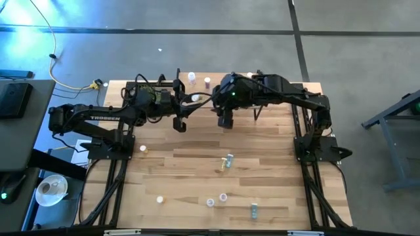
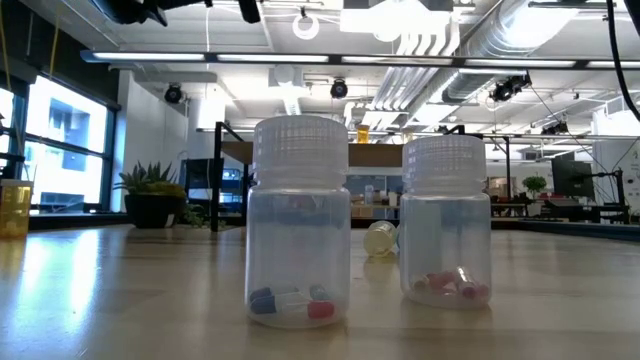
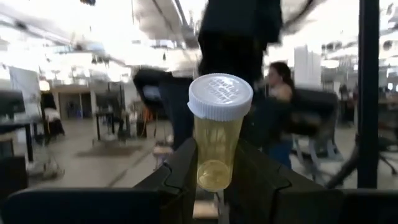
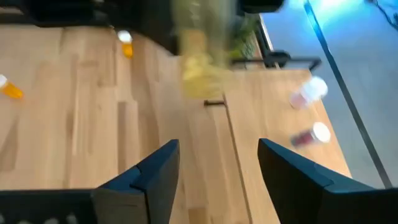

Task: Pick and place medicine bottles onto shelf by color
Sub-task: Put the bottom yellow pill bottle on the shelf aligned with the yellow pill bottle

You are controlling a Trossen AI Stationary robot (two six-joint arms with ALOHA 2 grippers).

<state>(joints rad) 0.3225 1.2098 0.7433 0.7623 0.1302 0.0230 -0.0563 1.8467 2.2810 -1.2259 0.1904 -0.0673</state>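
Bottles lie scattered over the light wood-plank surface (image 1: 262, 157) in the high view. A teal-tinted bottle (image 1: 228, 161) lies near the middle of the frame, another teal one (image 1: 254, 210) lies at the lower right, and a white-capped one (image 1: 223, 196) stands just left of that. A small orange-tinted bottle (image 1: 144, 149) sits toward the left edge of the planks. Two more, one white (image 1: 191, 77) and one pink (image 1: 207, 81), stand along the top edge of the planks, above the arms.

Both arms meet over the upper middle of that frame. The left tool (image 3: 214, 171) is clamped on a yellow bottle (image 3: 217, 134) with a white ribbed cap, held upright between the dark fingers (image 3: 180, 168) in the left wrist view. The right tool (image 4: 217, 165) stands wide with nothing between its fingers (image 4: 155, 171); a blurred yellow shape (image 4: 202, 62) hangs ahead of it over the planks.

From the low view, two clear bottles fill the middle of the frame: the left one (image 2: 299, 222) holds blue, white and red capsules, the right one (image 2: 446, 222) holds pinkish capsules. A yellowish bottle (image 2: 380, 237) lies on its side behind and between them. A potted plant (image 2: 152, 195) shows at the far left.

I cannot tell where the shelf is.
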